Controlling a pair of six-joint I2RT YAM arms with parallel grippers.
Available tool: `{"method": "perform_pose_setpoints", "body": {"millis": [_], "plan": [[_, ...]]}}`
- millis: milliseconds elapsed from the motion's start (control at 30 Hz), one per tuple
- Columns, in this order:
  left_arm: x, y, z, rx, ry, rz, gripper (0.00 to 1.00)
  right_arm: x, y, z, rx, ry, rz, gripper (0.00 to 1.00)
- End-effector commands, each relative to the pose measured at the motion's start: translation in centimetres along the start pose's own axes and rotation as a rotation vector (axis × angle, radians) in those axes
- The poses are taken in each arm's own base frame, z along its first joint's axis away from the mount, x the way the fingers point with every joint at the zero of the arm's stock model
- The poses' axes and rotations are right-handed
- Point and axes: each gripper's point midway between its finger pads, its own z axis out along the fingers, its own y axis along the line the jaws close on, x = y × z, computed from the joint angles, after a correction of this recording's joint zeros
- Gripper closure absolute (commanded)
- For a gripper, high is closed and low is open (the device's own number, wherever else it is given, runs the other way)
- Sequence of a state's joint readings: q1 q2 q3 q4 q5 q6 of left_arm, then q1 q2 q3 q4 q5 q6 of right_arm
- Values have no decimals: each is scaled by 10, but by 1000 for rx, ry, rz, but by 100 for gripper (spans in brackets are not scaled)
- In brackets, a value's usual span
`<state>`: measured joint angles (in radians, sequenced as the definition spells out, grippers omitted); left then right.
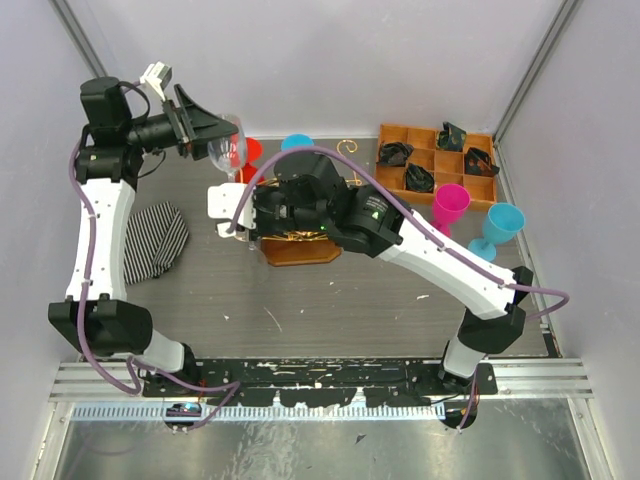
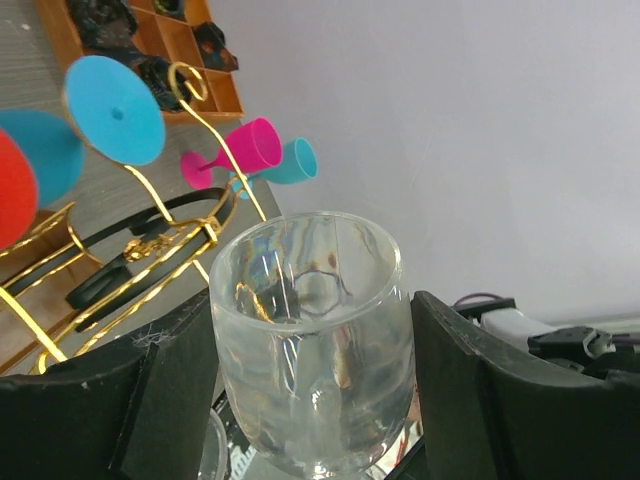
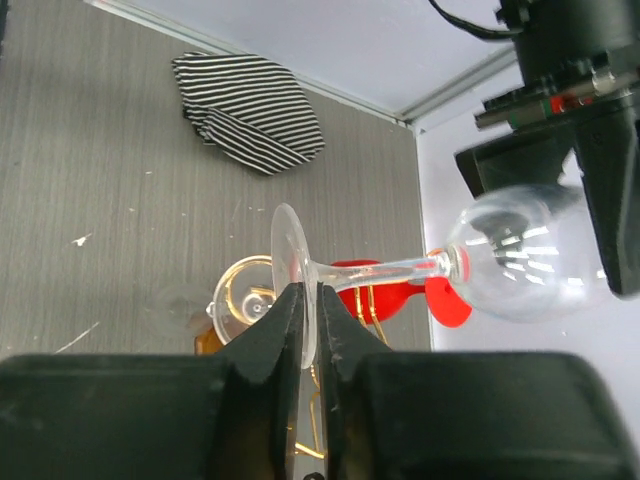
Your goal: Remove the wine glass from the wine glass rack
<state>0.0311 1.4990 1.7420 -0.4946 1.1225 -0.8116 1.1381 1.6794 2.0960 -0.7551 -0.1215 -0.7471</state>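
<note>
Pulling wine glass [image 3: 510, 270] off the wine glass rack [image 2: 160, 264], bowl squeezed in left fingers [image 2: 110, 420], foot pinched in right fingers [image 3: 265, 345]; next, lifting clear with left fingers alone.

The right gripper [image 3: 310, 300] pinches the glass [image 3: 520, 265] by its flat foot. The stem runs to the right of the jaws, to the bowl, which the left gripper [image 3: 545, 225] hugs. Just past the jaws sit the rack [image 3: 240, 295] and a red cup [image 3: 385, 290]. Farther off lies a striped cloth [image 3: 250, 110].
</note>
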Motion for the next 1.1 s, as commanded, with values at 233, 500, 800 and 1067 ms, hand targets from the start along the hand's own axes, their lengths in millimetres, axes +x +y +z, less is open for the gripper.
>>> {"method": "perform_pose_setpoints", "body": {"millis": [233,500,800,1067], "plan": [[-79,58,-55,-160,-232,-75,48,-35,-67,-67,351,-105,33,32],[-138,136,-75,-477,-389,4,49,-20,-96,-99,435,-149,140,29],[-164,216,-101,-766,-564,150,40,22,-129,-112,468,-189,243,29],[-164,263,-71,-934,-606,364,39,58,-145,-108,473,-197,319,29]]}}
